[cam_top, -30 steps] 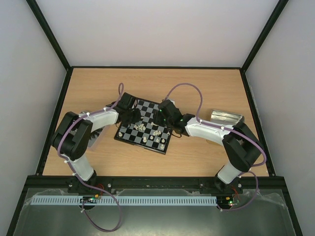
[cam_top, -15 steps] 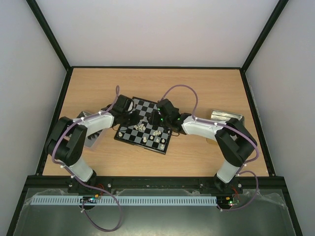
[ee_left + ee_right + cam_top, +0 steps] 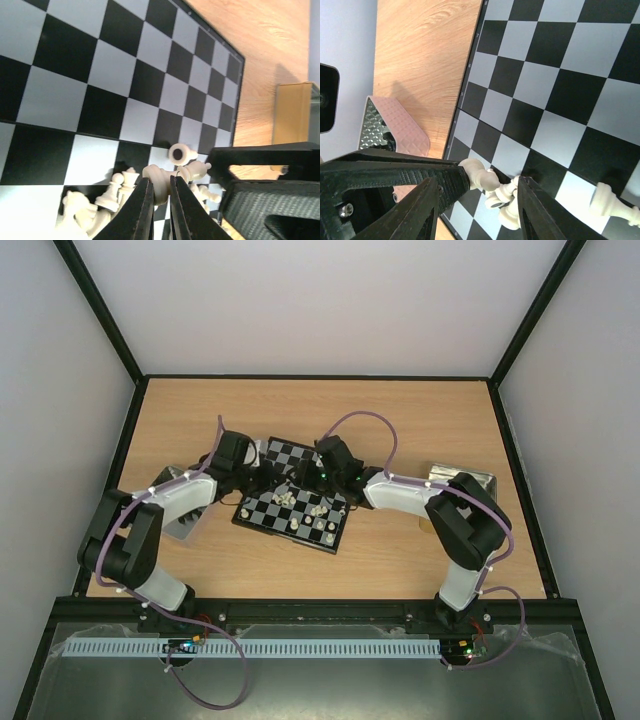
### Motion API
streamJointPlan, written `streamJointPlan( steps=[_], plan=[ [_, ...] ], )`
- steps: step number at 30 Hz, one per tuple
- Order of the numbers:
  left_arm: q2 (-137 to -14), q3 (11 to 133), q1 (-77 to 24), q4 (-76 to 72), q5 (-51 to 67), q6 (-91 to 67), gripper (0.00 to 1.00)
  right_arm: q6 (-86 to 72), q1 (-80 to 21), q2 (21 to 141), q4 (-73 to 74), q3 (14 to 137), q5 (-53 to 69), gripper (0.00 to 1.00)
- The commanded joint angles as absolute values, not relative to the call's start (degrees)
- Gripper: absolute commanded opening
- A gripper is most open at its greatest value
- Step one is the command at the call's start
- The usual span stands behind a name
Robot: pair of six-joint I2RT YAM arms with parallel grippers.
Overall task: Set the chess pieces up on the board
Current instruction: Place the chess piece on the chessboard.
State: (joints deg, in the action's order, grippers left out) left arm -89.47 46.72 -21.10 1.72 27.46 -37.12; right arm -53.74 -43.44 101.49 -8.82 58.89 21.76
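Fingers (image 3: 142,212) of the left hand (image 3: 161,190) pinch a cream chess piece (image 3: 156,176); the right hand (image 3: 480,187) hangs spread.

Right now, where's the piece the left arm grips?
Left wrist view, bottom centre: the white piece is pinched in the left jaws, beside a huddle of white pieces on the board.

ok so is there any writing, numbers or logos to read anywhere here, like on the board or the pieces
No readable text in any view.
the board: plain chequers and black rim, no letters or numbers.
the chess pieces: unmarked.
the metal tray: nothing legible, too small to tell.
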Motion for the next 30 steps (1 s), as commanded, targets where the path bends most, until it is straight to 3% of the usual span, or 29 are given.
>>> streamJointPlan(
  steps=[1,6,13,16,19,21,30],
  plan=[
    [-87.42,45.64,-20.35,-0.55,32.79,-39.12,0.1,-56.6,-43.24,102.26,-11.53,59.61,21.9,0.43],
    [-86.59,44.84,-20.3,-0.88,33.55,-39.61,0.1,-58.43,-43.24,101.52,-13.88,57.92,22.49,0.39],
    [-86.16,44.09,-20.3,-1.69,34.45,-40.44,0.11,-59.63,-43.24,99.64,-16.59,55.82,22.24,0.18],
    [-85.96,44.01,-20.31,-1.91,34.77,-40.79,0.11,-59.33,-43.23,99.3,-16.38,55.7,22.67,0.18],
    [-85.87,43.99,-20.3,-2.19,35.0,-41.17,0.11,-59.47,-43.24,99.32,-16.35,55.51,23.59,0.29],
    [-85.71,43.95,-20.3,-2.45,35.17,-41.51,0.11,-60.06,-43.24,99.27,-16.64,55.09,24.33,0.3],
    [-84.17,42.6,-20.36,-3.64,35.9,-42.63,0.11,-63.43,-43.24,96.17,-20.25,52.58,23.69,0.11]
  ],
)
